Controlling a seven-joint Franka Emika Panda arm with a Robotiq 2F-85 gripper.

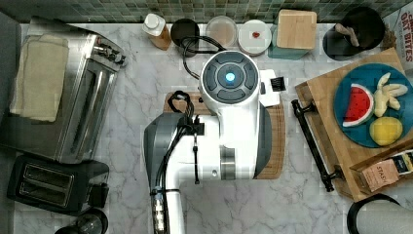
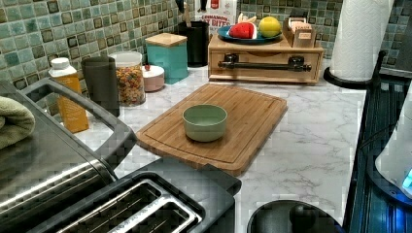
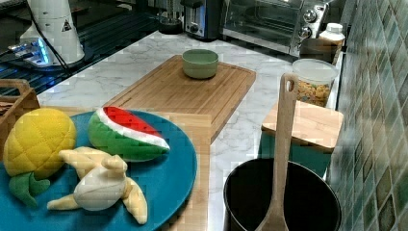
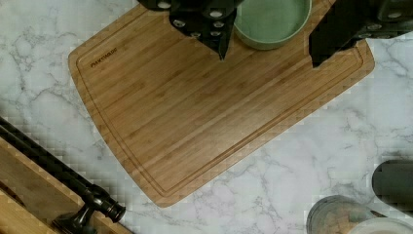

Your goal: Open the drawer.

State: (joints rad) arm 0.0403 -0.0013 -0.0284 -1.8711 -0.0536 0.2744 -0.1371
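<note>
Even, bright indoor light is falling across the marble counter (image 1: 122,141), casting only soft shadows. Glare is streaking the steel toaster oven (image 1: 83,112) in the top view, and blocky compression is smearing edges everywhere.

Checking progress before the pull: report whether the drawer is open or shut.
Shut. In the left view the drawer front sits flush with the cabinet frame, its black bar handle untouched.

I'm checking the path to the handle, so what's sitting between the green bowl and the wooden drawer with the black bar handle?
In the left view, between the green bowl and the drawer lie just bare bamboo cutting board and marble counter.
</note>
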